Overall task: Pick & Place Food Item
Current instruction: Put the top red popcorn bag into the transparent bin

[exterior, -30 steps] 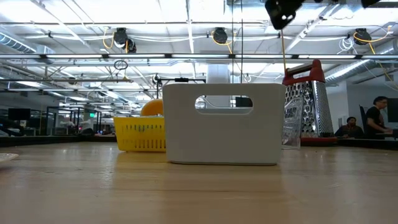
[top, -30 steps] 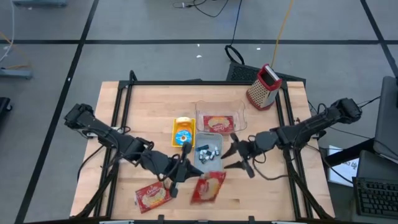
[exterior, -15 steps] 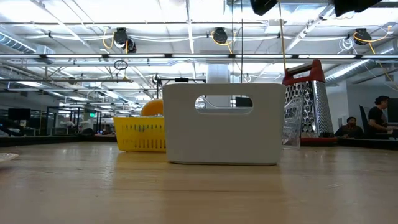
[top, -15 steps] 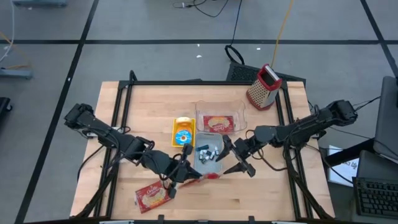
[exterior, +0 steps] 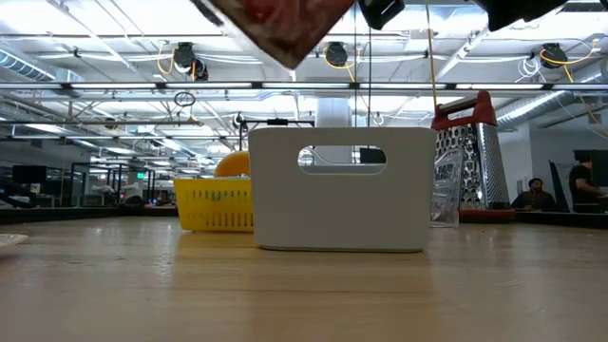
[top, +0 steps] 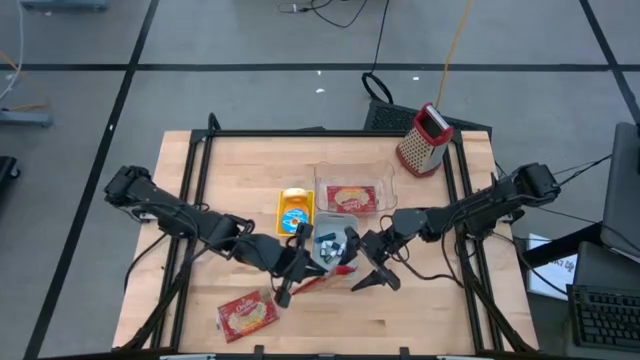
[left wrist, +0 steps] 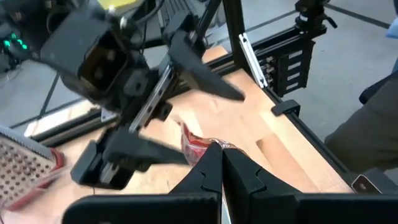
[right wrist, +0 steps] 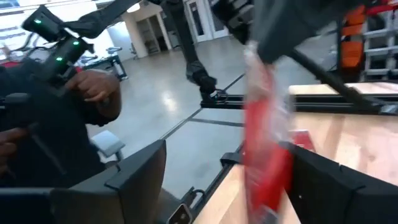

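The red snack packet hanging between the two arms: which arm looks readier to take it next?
Right. The right gripper faces the red packet with jaws open; the left gripper is shut on it.

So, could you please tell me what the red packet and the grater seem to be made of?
Packet, shut in the left pincer: apparently thin glossy plastic film, since it hangs crinkled and shiny. Grater: likely bare metal, with dull perforated faces and a red, probably plastic, handle.
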`<state>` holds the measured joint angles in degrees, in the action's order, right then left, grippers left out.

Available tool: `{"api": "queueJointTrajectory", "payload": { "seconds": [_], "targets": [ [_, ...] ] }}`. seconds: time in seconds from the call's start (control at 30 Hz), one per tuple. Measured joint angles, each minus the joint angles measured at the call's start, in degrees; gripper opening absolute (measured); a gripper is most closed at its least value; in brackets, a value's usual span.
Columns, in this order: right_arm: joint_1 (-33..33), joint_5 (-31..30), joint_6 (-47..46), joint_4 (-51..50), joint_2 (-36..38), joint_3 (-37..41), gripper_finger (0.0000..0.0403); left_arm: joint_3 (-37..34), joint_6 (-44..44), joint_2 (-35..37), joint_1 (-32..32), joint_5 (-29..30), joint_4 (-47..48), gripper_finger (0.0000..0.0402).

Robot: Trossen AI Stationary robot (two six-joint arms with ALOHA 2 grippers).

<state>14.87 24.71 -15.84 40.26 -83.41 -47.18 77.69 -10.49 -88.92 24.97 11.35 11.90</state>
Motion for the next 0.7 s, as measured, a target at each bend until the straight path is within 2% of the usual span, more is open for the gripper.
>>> {"api": "queueJointTrajectory", "payload": {
  "seconds": [0.3,0.47,0.7],
  "targets": [
    [-0.04,0.83,0.02,-4.78,-0.09,-1.30,0.0228,-2.23,2.02,-0.02,-1.90,-2.80,-3.84,0.0000],
    [-0.04,-2.08,1.78,-8.04,-0.09,-1.33,0.0191,-2.23,2.17,-0.02,-2.62,-2.85,-3.85,0.0000],
    [-0.06,-2.14,1.97,-7.97,-0.09,-1.33,0.0105,-2.23,3.13,-0.02,-2.56,-2.93,-4.06,0.0000]
  ]
}}
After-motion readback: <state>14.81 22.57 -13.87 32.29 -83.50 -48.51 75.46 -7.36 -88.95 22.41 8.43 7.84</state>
